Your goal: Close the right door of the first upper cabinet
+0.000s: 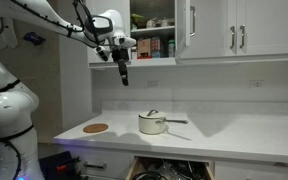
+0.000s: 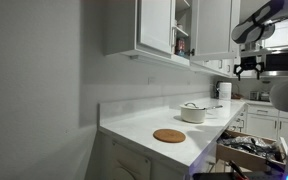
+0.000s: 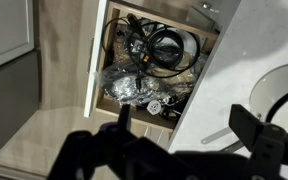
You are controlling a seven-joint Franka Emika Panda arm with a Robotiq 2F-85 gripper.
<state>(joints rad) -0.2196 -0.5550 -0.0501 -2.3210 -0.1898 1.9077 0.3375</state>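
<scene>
The first upper cabinet stands open, and jars and boxes show on its shelves; it also shows in an exterior view. Its right door, white with a slim silver bar handle, is swung out beside the opening. My gripper hangs from the arm in front of the cabinet and a little below it, apart from the door. It points down, open and empty. It also shows in an exterior view and in the wrist view, above the counter's edge.
A wider white wall cabinet with two handles adjoins on the right. On the white countertop stand a lidded pot and a round wooden trivet. Below, a drawer full of cables and other items stands open.
</scene>
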